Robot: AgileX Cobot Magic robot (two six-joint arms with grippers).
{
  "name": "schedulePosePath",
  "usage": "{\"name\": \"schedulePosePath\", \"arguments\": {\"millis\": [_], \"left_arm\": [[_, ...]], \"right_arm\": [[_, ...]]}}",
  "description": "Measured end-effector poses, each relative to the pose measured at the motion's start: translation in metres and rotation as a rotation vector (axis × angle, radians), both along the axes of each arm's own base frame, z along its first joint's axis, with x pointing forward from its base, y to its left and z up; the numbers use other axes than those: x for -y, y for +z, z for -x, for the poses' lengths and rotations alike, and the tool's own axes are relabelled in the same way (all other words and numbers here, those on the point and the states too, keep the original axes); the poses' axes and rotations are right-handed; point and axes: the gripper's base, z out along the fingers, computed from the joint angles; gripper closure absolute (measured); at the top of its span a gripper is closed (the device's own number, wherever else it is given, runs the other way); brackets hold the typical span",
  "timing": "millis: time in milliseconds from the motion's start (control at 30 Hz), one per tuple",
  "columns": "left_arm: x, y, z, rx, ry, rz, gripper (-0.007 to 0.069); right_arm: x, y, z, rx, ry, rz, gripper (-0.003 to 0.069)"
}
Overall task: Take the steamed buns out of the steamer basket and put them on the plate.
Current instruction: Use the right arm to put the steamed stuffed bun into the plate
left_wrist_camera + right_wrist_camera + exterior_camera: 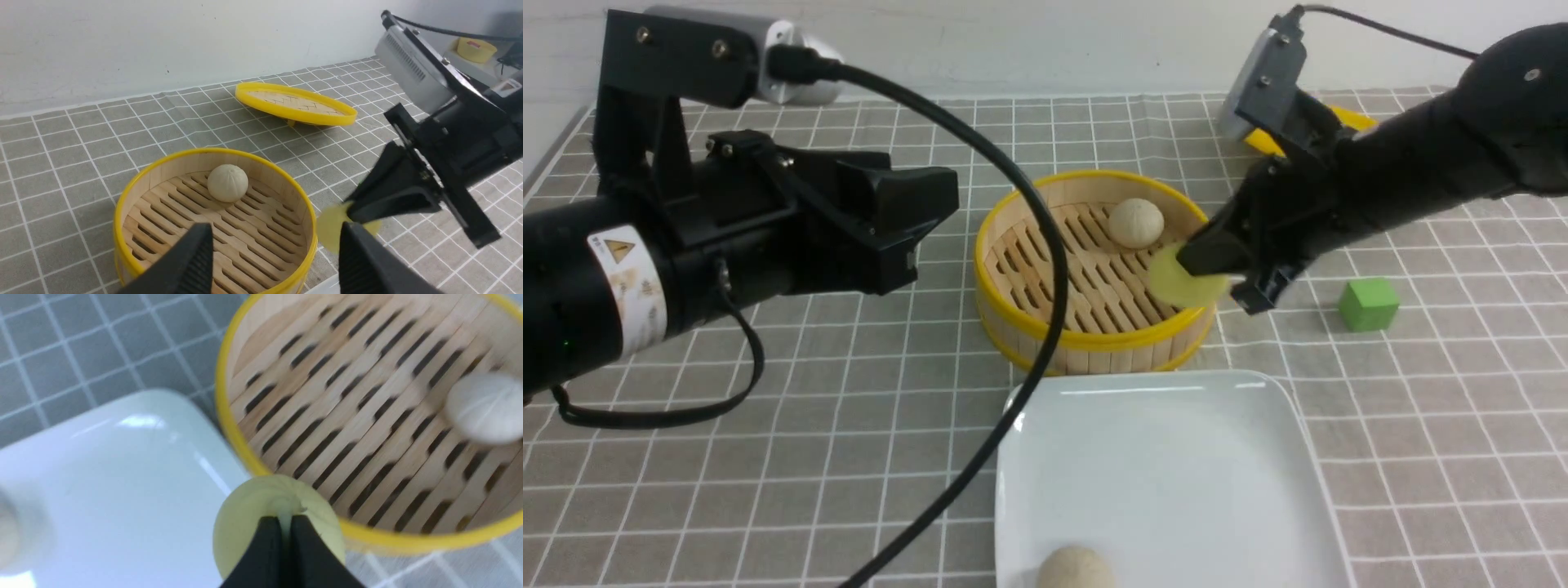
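Note:
The steamer basket (1013, 318) (122, 212) (222, 396) holds one cream-white steamed bun (1137, 222) (227, 182) (484, 406) near its far wall. My right gripper (1188, 265) (287, 522) is shut on the pale yellow bun (1184, 286) (331, 226) (245, 522), pinching it by a fold of its top above the basket's rim on the plate side. Another cream bun (1076, 569) lies at the near edge of the white plate (1176, 457) (102, 477). My left gripper (935, 224) (273, 261) hangs open and empty, left of the basket.
A green cube (1369, 304) sits on the checked cloth right of the basket. The flat yellow-rimmed lid (294, 102) (1356, 118) lies behind, near the wall. A black cable (1045, 269) from the left arm crosses in front of the basket and plate.

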Motion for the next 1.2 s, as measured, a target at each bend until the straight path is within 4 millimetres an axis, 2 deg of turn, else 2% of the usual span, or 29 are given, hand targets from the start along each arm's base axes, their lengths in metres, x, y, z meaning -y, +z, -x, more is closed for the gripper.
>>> {"name": "schedulePosePath", "arguments": {"millis": [167, 200, 267, 300, 367, 467, 633, 767, 900, 1067, 1200], "left_arm": [[0.000, 0.000, 0.000, 0.000, 0.000, 0.000, 0.0195], [0.000, 0.000, 0.000, 0.000, 0.000, 0.000, 0.0195], [0.000, 0.000, 0.000, 0.000, 0.000, 0.000, 0.0195], [0.000, 0.000, 0.000, 0.000, 0.000, 0.000, 0.0195], [0.000, 0.000, 0.000, 0.000, 0.000, 0.000, 0.0195], [0.000, 0.000, 0.000, 0.000, 0.000, 0.000, 0.0195], [0.001, 0.000, 0.001, -0.002, -0.008, 0.001, 0.0195], [0.001, 0.000, 0.001, -0.005, -0.018, 0.002, 0.0195], [0.001, 0.000, 0.001, -0.006, -0.021, 0.003, 0.0195], [0.001, 0.000, 0.001, -0.006, -0.021, 0.003, 0.0195], [0.001, 0.000, 0.001, -0.006, -0.021, 0.003, 0.0196]], "right_arm": [[0.005, -0.001, 0.034, -0.210, -0.003, 0.087, 0.0644], [0.005, -0.001, 0.035, -0.214, -0.001, 0.088, 0.0644], [0.000, 0.005, 0.056, -0.249, 0.028, 0.080, 0.0644], [0.000, 0.005, 0.057, -0.251, 0.028, 0.078, 0.0644], [-0.008, 0.010, 0.078, -0.268, 0.064, 0.065, 0.0644], [-0.014, 0.002, 0.095, -0.299, 0.086, 0.069, 0.0644], [-0.016, -0.026, 0.108, -0.319, 0.070, 0.096, 0.0644], [-0.014, -0.034, 0.108, -0.295, 0.043, 0.095, 0.0642], [-0.015, -0.035, 0.106, -0.278, 0.033, 0.083, 0.0626], [-0.014, -0.037, 0.110, -0.304, 0.060, 0.094, 0.0512], [-0.018, -0.041, 0.111, -0.360, 0.059, 0.067, 0.0269]]}}
